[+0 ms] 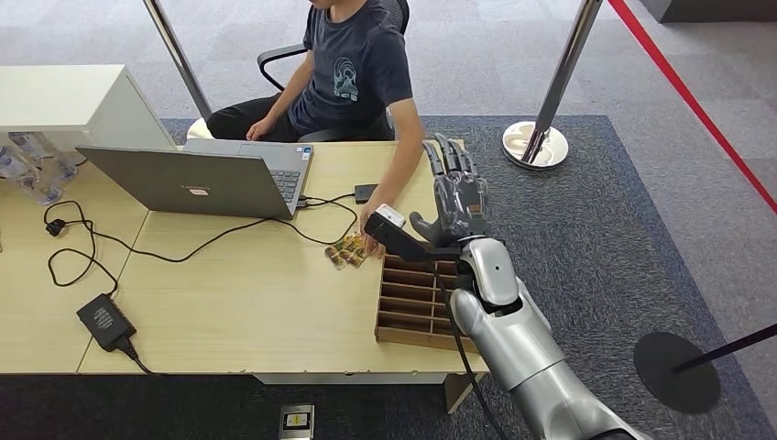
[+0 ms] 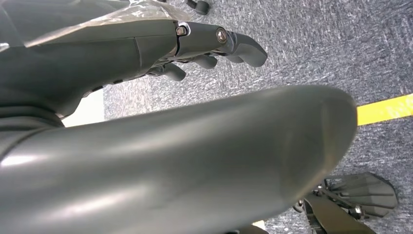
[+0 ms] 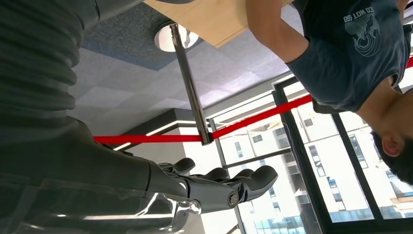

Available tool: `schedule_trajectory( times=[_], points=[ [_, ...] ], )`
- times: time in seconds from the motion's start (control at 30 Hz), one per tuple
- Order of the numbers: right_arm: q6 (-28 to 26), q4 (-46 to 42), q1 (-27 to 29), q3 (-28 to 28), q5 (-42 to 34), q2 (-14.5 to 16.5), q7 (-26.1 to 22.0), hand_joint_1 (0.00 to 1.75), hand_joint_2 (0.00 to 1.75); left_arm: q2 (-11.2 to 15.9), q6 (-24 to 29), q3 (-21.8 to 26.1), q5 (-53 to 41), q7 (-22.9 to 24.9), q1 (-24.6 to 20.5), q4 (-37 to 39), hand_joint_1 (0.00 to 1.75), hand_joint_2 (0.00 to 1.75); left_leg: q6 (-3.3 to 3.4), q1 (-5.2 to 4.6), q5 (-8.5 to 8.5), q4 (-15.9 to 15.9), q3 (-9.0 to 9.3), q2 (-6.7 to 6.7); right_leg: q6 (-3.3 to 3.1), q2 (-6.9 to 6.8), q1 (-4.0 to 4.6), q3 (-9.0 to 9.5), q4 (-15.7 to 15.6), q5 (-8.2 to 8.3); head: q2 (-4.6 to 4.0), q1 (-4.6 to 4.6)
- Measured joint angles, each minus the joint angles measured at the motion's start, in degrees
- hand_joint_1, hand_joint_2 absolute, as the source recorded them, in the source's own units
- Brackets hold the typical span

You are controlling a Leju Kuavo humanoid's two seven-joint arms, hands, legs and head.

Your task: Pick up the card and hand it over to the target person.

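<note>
The cards [image 1: 348, 250], a small fanned stack with yellow-brown faces, lie flat on the bench [image 1: 229, 302] just beside the divided wooden tray [image 1: 417, 307], with the person's hand [image 1: 374, 240] on them. Bare benchtop spreads toward the near edge. The right hand [image 1: 455, 188] hovers above the tray's far end, fingers straight and apart, grasping nothing. The left hand [image 2: 195, 46] hangs over carpet, fingers loosely curled, empty.

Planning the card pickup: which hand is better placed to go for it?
Right. The right hand is raised over the desk near the cards; the left hand hangs above carpet.
</note>
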Motion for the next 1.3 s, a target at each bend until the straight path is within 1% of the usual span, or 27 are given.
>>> schedule_trajectory(
  times=[0.37, 0.43, 0.67, 0.83, 0.93, 0.97, 1.03, 1.1, 1.17, 1.23, 1.3],
  points=[
    [-0.1, -4.2, 3.4, -1.6, 0.7, -0.5, 0.3, 0.0, 1.75, 0.2, 0.1, 0.1, 0.1, -0.1, -0.1, 0.0, 0.0, 0.0, 0.01, 0.01, 0.02, 0.0, -0.01, -0.05, 0.0, -0.05, 0.01, 0.01, 0.0, 0.01, 0.0, 0.0],
    [-0.4, -5.6, 4.8, -2.3, 0.5, -0.9, 0.3, 0.0, 1.75, 0.1, 0.3, 0.3, 0.3, -0.3, 0.0, -0.1, 0.0, 0.0, 0.02, 0.01, 0.04, 0.0, -0.05, -0.04, 0.0, -0.04, 0.02, -0.03, 0.0, 0.04, 0.0, 0.0],
    [-3.9, -14.1, 14.8, -5.7, -1.9, -2.3, -0.6, 0.0, 1.75, 0.4, 0.8, 1.6, 1.5, -0.5, 1.2, -0.2, 0.0, 0.0, 0.0, 0.03, -0.01, -0.1, 0.09, -0.16, 0.0, -0.15, 0.03, 0.15, -0.1, -0.05, 0.0, 0.0],
    [-3.7, -18.9, 21.7, -8.7, -4.2, -0.6, -2.2, 0.0, 1.75, 0.2, 1.6, 3.5, 3.4, -0.6, 1.5, -0.3, 0.0, 0.0, 0.02, 0.02, -0.05, -0.1, 0.06, -0.14, 0.0, -0.14, 0.03, 0.11, -0.1, -0.06, 0.0, 0.0],
    [-3.6, -19.6, 23.1, -9.6, -5.3, -0.5, -3.0, 0.0, 1.75, 0.1, 1.7, 3.8, 3.6, -0.5, 1.5, -0.3, 0.0, 0.0, 0.02, 0.02, -0.06, -0.1, 0.03, -0.15, -0.01, -0.14, 0.02, 0.08, -0.1, -0.07, 0.0, 0.0],
    [-3.6, -20.0, 23.9, -10.5, -5.9, -0.2, -2.5, 0.0, 1.75, 0.1, 1.7, 3.7, 3.6, -0.5, 1.5, -0.3, 0.0, 0.0, 0.02, 0.01, -0.06, 0.0, 0.01, -0.12, -0.02, -0.1, 0.01, 0.06, -0.1, -0.07, 0.0, 0.0],
    [-3.7, -22.6, 28.1, -13.6, -7.5, 0.1, -2.9, 0.0, 1.75, 0.1, 1.7, 3.6, 3.4, -0.5, 1.6, -0.3, 0.0, 0.0, 0.02, 0.01, -0.06, 0.0, -0.02, -0.08, -0.01, -0.07, 0.01, 0.03, -0.1, -0.05, 0.0, 0.0],
    [-3.5, -26.1, 33.3, -17.5, -9.7, 0.7, -5.1, 0.0, 1.75, 0.1, 1.6, 3.6, 3.3, -0.6, 1.7, -0.3, 0.0, 0.0, 0.02, 0.02, -0.04, -0.1, 0.01, -0.23, -0.01, -0.23, 0.02, 0.1, -0.1, -0.08, 0.0, 0.0],
    [-2.8, -28.4, 37.2, -21.5, -11.9, 2.3, -7.0, 0.0, 1.75, 0.1, 1.7, 3.6, 3.3, -0.6, 1.7, -0.4, 0.0, 0.0, 0.03, 0.02, -0.05, -0.1, 0.02, -0.36, 0.0, -0.34, 0.02, 0.15, -0.2, -0.13, 0.0, 0.0],
    [-2.4, -29.8, 40.1, -25.5, -13.9, 3.6, -8.1, 0.0, 1.75, 0.0, 1.7, 3.6, 3.2, -0.4, 1.6, -0.4, 0.0, 0.0, 0.04, 0.01, -0.07, -0.1, -0.01, -0.33, 0.03, -0.28, 0.01, 0.12, -0.1, -0.15, 0.0, 0.0],
    [-2.4, -29.9, 41.6, -29.0, -15.6, 4.7, -8.5, 0.0, 1.75, 0.0, 1.7, 3.6, 3.1, 0.1, 1.5, -0.5, 0.0, 0.0, 0.05, 0.0, -0.11, -0.1, -0.03, -0.3, 0.04, -0.25, 0.01, 0.1, -0.1, -0.16, 0.0, 0.0]
  ],
)
